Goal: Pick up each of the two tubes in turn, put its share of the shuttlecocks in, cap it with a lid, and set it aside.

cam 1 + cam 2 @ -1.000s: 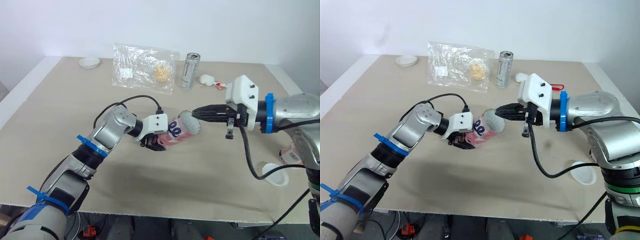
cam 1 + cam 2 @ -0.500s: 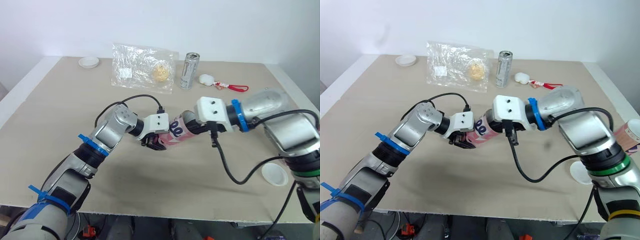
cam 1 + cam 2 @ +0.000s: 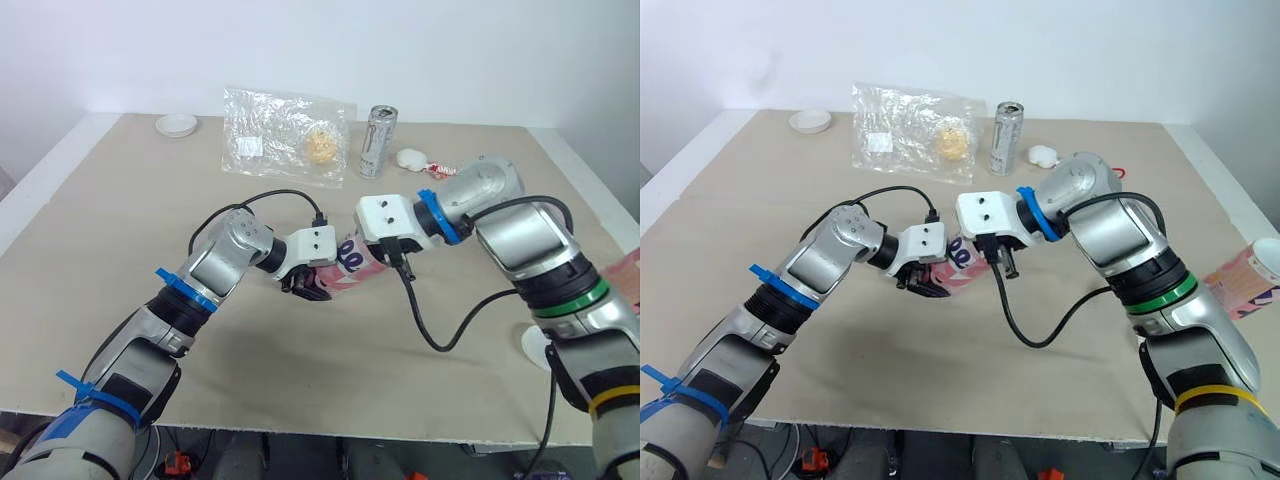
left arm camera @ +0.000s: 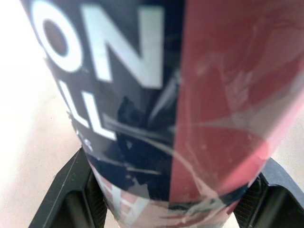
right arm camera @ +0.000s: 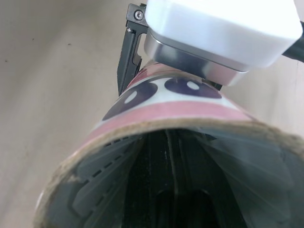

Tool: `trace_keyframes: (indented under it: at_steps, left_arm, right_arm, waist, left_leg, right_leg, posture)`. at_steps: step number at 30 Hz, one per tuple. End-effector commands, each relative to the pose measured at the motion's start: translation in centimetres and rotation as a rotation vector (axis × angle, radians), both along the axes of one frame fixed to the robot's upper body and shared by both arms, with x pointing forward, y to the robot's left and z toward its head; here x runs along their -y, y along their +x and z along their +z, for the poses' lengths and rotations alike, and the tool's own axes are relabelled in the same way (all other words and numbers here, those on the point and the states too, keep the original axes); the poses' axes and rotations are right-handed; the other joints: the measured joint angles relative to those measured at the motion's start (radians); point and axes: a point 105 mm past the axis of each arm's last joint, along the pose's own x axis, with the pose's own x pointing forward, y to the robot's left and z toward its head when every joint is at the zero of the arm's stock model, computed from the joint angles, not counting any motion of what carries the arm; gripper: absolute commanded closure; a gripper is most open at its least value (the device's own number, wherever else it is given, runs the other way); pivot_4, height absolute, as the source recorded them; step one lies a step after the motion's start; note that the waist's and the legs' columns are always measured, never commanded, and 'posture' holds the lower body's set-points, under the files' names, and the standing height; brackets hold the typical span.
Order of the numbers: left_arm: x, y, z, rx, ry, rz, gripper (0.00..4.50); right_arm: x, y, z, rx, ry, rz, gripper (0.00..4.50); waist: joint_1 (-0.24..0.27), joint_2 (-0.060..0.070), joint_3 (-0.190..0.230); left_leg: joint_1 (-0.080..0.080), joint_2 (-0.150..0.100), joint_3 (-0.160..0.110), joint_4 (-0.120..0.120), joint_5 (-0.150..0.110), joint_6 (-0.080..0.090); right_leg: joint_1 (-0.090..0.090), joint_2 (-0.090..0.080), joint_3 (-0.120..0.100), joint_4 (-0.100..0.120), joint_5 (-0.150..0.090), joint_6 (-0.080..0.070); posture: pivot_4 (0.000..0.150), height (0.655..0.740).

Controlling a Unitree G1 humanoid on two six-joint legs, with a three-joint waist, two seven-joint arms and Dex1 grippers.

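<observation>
Over table (image 3: pixel 120 200), L end effector (image 3: pixel 308 287) round tube (image 3: pixel 351 263).

Two tubes (image 3: pixel 350 268) (image 3: pixel 1243 277) — two lids (image 3: pixel 177 124) (image 3: pixel 533 342) — one can (image 3: pixel 377 141)

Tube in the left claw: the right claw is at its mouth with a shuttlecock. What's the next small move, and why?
Probably leave the shuttlecock there and back the right claw straight out along the tube. The right wrist view shows the feathers already inside the rim. The left claw clamps the tube on both sides, so a straight pull should not drag it.
</observation>
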Motion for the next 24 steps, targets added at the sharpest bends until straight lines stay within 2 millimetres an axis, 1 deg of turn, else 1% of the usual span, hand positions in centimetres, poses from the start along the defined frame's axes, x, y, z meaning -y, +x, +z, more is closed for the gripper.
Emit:
trace_keyframes:
  at_steps: [1, 15, 18, 21, 24]
  left_arm:
    - [1.3, -0.9, 0.4, 0.016, -0.019, -0.055, 1.62]
    - [1.6, -1.1, 0.4, 0.013, -0.038, -0.048, 1.62]
    - [1.5, -0.9, 0.4, 0.014, -0.042, -0.041, 1.62]
    - [1.2, -0.7, 0.4, 0.016, -0.041, -0.031, 1.62]
    - [1.0, -0.5, 0.4, 0.017, -0.039, -0.025, 1.62]
  right_arm:
    - [-0.7, -0.5, -2.0, -0.066, -0.072, 0.056, 4.42]
    - [-1.1, -0.3, -2.9, -0.093, -0.097, 0.089, 4.42]
    - [-1.0, 0.0, -1.8, -0.082, -0.069, 0.073, 4.42]
    - [-0.5, 0.4, -0.1, -0.063, -0.030, 0.050, 4.42]
    - [-0.1, 0.2, 1.3, -0.065, 0.013, 0.035, 4.42]
  waist:
    - [0.000, 0.000, 0.000]
    - [-0.002, 0.000, -0.004]
    - [-0.002, 0.000, -0.004]
    - [-0.002, 0.000, -0.004]
    - [-0.001, 0.000, -0.004]
  left_leg:
    - [0.001, 0.000, 0.000, 0.000, 0.000, 0.000]
    - [0.004, 0.001, 0.000, 0.000, 0.000, 0.000]
    - [0.004, 0.001, 0.000, 0.000, 0.000, 0.000]
    - [0.004, 0.001, 0.000, 0.000, 0.000, 0.000]
    - [0.003, 0.001, 0.000, 0.000, 0.000, 0.000]
  right_leg:
    - [0.001, 0.000, 0.000, 0.000, 0.000, 0.000]
    - [0.003, 0.001, 0.000, 0.000, 0.000, -0.002]
    - [0.003, 0.001, 0.000, 0.000, 0.000, -0.003]
    - [0.003, 0.001, 0.000, 0.000, 0.000, -0.003]
    - [0.002, 0.001, 0.000, 0.000, 0.000, -0.003]
  posture:
    - [0.150, 0.7400]
    - [0.150, 0.7400]
    - [0.150, 0.7400]
    - [0.150, 0.7400]
    - [0.150, 0.7400]
